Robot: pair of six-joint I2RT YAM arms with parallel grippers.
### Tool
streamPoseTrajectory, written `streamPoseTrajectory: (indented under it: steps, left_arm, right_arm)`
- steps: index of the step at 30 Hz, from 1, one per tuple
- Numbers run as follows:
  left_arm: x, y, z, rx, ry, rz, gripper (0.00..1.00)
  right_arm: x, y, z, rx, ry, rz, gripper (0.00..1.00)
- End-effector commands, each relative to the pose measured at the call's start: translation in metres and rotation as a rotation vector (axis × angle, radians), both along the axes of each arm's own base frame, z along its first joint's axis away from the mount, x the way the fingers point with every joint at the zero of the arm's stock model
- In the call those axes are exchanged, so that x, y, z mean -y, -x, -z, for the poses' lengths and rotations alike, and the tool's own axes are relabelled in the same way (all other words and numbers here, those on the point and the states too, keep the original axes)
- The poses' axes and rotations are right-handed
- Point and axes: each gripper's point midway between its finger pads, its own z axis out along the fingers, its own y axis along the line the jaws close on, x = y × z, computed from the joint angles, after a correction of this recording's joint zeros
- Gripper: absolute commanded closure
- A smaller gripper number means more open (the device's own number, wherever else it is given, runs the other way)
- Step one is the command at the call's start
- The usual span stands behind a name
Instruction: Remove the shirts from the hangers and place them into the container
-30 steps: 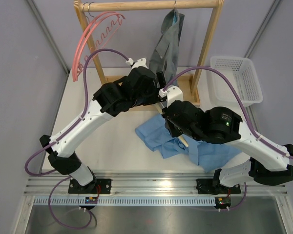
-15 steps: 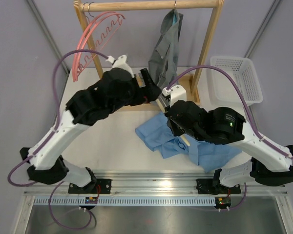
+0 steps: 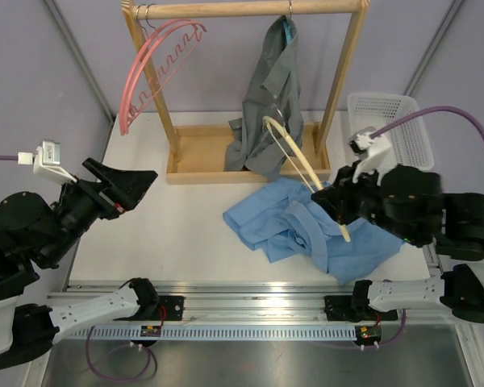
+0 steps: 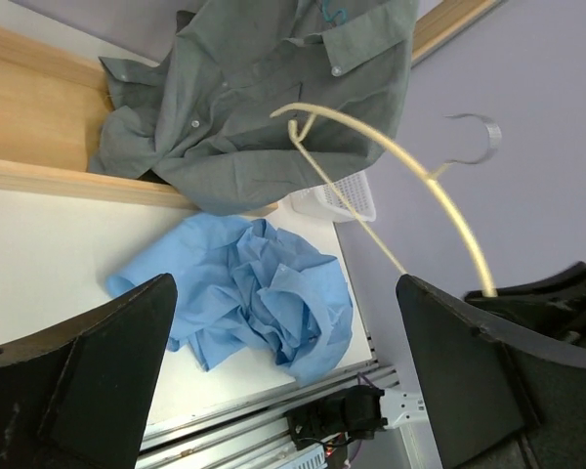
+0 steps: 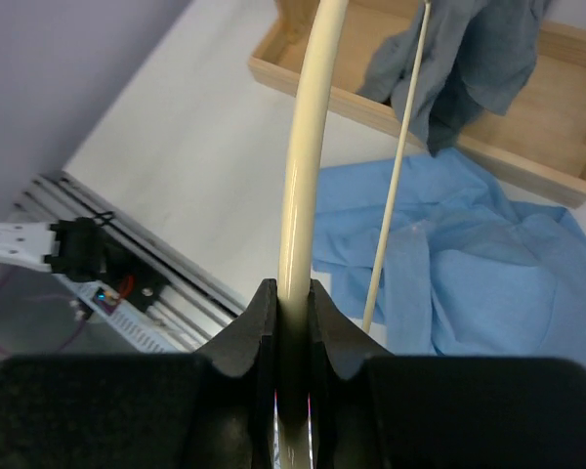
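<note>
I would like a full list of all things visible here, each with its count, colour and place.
light blue shirt: one, light blue, crumpled on the table
dark grey shirt: one, dark grey, hanging from the rack
cream hanger: one, cream, bare, over the blue shirt
bluish hanger: one, bluish, inside the grey collar, mostly hidden
pink hangers: count unclear, pink, rail's left end
rack: one, wooden, table's far side
basket: one, white, right of rack
table: one, white
left gripper: black, open, far left
right gripper: black, shut on cream hanger
</note>
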Motion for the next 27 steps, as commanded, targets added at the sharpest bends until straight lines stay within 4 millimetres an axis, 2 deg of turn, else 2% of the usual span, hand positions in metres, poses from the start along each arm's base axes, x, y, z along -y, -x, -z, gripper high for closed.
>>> streamPoseTrajectory:
  steps: [1, 5, 7, 11, 14, 17, 22, 23, 26, 27]
  left_arm:
    - [0.002, -0.007, 0.022, -0.031, -0.062, -0.023, 0.01]
    - [0.002, -0.006, 0.026, -0.005, -0.074, -0.012, 0.01]
    - [0.0, -0.006, 0.027, 0.002, -0.079, -0.016, 0.01]
    - [-0.007, -0.004, 0.029, 0.007, -0.084, -0.029, 0.01]
    - [-0.009, -0.005, 0.034, -0.001, -0.103, -0.037, 0.01]
    - [-0.012, -0.005, 0.04, -0.013, -0.122, -0.048, 0.01]
    - [-0.015, -0.005, 0.047, -0.024, -0.135, -0.059, 0.01]
    - [-0.015, -0.006, 0.048, -0.027, -0.137, -0.062, 0.01]
    - [-0.014, -0.007, 0.05, -0.032, -0.142, -0.066, 0.01]
    - [-0.014, -0.007, 0.05, -0.033, -0.141, -0.066, 0.01]
  right_arm:
    - [0.012, 0.025, -0.063, 0.074, -0.257, -0.128, 1.0]
    - [0.027, 0.035, -0.072, 0.092, -0.305, -0.154, 1.0]
    - [0.034, 0.039, -0.084, 0.123, -0.353, -0.171, 1.0]
    - [0.055, 0.026, -0.103, 0.208, -0.423, -0.071, 1.0]
    - [0.067, 0.017, -0.105, 0.27, -0.427, -0.014, 1.0]
    - [0.08, 0.011, -0.12, 0.344, -0.494, 0.047, 1.0]
    - [0.1, 0.012, -0.13, 0.438, -0.556, 0.069, 1.0]
    - [0.111, 0.014, -0.138, 0.467, -0.594, 0.084, 1.0]
    - [0.12, 0.004, -0.133, 0.459, -0.571, 0.169, 1.0]
    - [0.116, -0.001, -0.13, 0.451, -0.548, 0.186, 1.0]
